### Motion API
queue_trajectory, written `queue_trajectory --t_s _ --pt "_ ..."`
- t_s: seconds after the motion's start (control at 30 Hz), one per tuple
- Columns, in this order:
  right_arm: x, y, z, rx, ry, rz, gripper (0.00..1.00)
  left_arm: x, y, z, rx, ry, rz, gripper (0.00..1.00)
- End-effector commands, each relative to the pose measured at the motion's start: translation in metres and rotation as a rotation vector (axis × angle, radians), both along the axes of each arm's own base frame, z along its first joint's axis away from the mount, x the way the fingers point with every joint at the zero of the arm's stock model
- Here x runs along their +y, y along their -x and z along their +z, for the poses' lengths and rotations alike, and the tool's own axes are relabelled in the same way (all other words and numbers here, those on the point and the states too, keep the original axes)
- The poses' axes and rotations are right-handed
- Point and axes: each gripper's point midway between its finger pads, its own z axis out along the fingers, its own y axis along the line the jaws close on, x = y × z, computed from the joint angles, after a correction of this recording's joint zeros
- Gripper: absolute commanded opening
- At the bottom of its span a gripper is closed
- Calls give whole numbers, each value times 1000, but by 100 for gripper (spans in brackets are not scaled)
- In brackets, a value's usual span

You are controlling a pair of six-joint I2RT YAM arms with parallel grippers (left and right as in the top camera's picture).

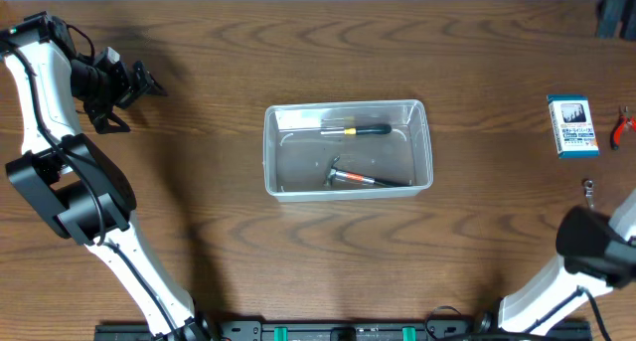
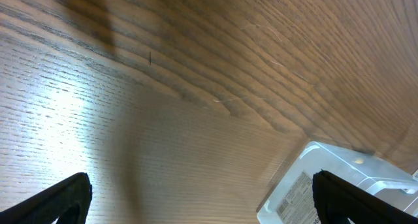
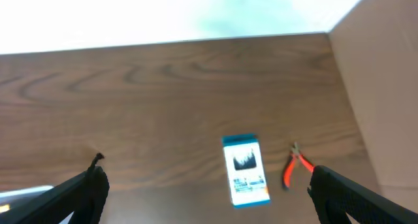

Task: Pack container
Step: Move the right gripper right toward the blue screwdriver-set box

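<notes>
Container (image 1: 298, 160), well left of the blue box (image 1: 572, 126), holds a screwdriver (image 1: 363, 130) and hammer (image 1: 358, 179), looks thin clear plastic, probably light, slick, walls flexing, so grip the stiffer rim; left fingers (image 2: 62, 198) and right fingers (image 3: 343, 198) both spread wide, empty.

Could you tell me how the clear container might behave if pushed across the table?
The container looks thin-walled, so it probably flexes and slides easily on the smooth table. The screwdriver and hammer inside may shift.
</notes>
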Motion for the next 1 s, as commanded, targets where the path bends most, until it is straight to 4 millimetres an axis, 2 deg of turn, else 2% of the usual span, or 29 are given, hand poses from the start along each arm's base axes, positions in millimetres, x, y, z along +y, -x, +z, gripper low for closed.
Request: queue_trajectory --t_s 0.0,0.23,0.47,0.6,0.73,0.97 --pt "-16 -10 -46 143 -8 -38 99 4 -2 15 -37 -23 5 98" --pt "-35 0 -129 431 -46 -43 99 4 -2 15 -37 -23 5 98" --pt "-66 8 -179 561 -83 -42 99 4 -2 15 -37 -23 5 98" --pt "-86 20 -198 600 -149 -106 99 4 -2 15 -37 -23 5 98" --pt "-79 17 -200 561 -249 -83 99 4 -2 15 -37 -23 5 98" --pt "-74 14 -200 558 -268 -109 99 4 -2 15 -37 -23 5 98"
